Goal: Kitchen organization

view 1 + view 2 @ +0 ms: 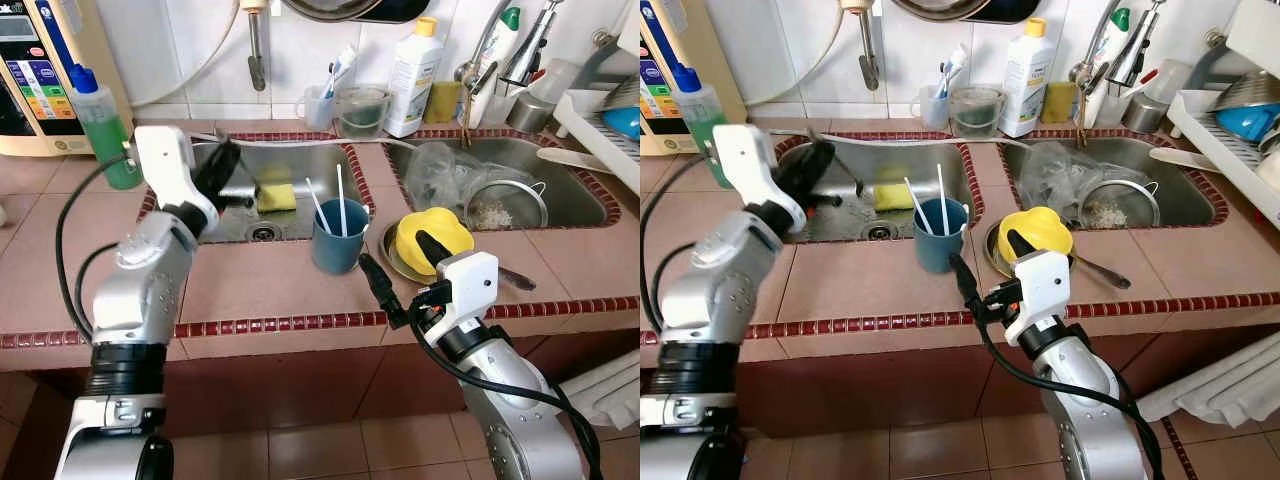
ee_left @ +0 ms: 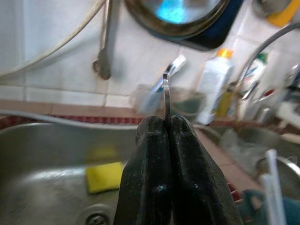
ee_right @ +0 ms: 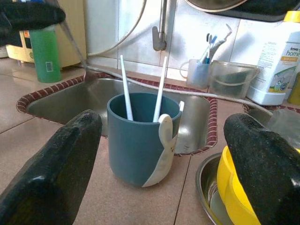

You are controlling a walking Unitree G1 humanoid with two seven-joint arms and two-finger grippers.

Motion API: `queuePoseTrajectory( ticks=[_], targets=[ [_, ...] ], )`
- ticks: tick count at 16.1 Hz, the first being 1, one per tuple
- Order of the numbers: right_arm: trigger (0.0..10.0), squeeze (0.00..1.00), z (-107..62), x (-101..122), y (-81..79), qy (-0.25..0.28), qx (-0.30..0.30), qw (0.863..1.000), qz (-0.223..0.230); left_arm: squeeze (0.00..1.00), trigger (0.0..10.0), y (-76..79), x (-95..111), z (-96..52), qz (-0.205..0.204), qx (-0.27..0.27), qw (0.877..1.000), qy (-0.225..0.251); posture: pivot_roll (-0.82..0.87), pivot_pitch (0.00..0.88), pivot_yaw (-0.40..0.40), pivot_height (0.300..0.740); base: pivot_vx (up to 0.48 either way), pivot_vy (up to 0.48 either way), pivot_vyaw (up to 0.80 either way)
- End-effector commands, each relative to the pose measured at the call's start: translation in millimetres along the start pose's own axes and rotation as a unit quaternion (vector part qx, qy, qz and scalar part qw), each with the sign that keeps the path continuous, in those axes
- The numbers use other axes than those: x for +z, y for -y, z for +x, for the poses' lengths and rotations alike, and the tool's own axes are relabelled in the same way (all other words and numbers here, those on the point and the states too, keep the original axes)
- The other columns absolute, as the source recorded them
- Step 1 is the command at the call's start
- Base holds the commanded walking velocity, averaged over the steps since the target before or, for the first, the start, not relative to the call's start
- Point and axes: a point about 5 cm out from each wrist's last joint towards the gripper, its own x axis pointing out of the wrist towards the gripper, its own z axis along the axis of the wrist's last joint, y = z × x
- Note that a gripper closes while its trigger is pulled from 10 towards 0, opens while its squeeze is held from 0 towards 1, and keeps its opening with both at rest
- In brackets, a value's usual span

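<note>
I am standing at the tiled counter [image 1: 260,290], whose left sink [image 1: 300,170] is lying under my left gripper [image 1: 222,170] with a yellow sponge [image 1: 277,195] on its floor just beyond my fingers. My right gripper [image 3: 164,159] is hovering low over the counter with its fingers spread wide, and the blue cup [image 3: 140,136] with two white sticks is sitting straight ahead between them, a yellow bowl [image 1: 432,238] in a metal dish close beside my right finger. My left gripper's fingers are pressing together on a thin metal utensil [image 2: 166,96], whose tip is sticking out past them.
</note>
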Motion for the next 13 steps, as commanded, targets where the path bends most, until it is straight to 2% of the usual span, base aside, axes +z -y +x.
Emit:
queuePoseTrajectory(
  ticks=[1,5,8,13],
  targets=[
    [10.0,0.00,0.9,1.7,2.7,0.004,0.001,1.000,0.000,0.00,10.0,-1.5,-3.6,0.7,0.013,0.014,1.000,-0.003,-0.09,0.000,0.027,0.740,0.000,0.000,0.00],
    [10.0,0.00,2.0,4.8,0.2,0.006,0.027,1.000,0.008,0.00,10.0,-8.6,-10.8,6.0,0.059,0.065,0.996,-0.001,-0.09,0.000,0.020,0.740,0.000,0.000,0.00],
    [10.0,0.00,0.0,4.4,-0.8,-0.001,0.032,0.999,0.021,0.00,10.0,-2.0,-17.2,9.9,0.075,0.067,0.995,-0.003,-0.09,0.000,0.020,0.740,0.000,0.000,0.00],
    [10.0,0.00,-7.6,6.6,-1.7,-0.004,0.030,0.999,0.024,0.00,10.0,4.0,-18.3,26.8,0.084,0.058,0.995,0.000,-0.11,0.011,0.028,0.740,0.000,0.000,0.00]
  ],
)
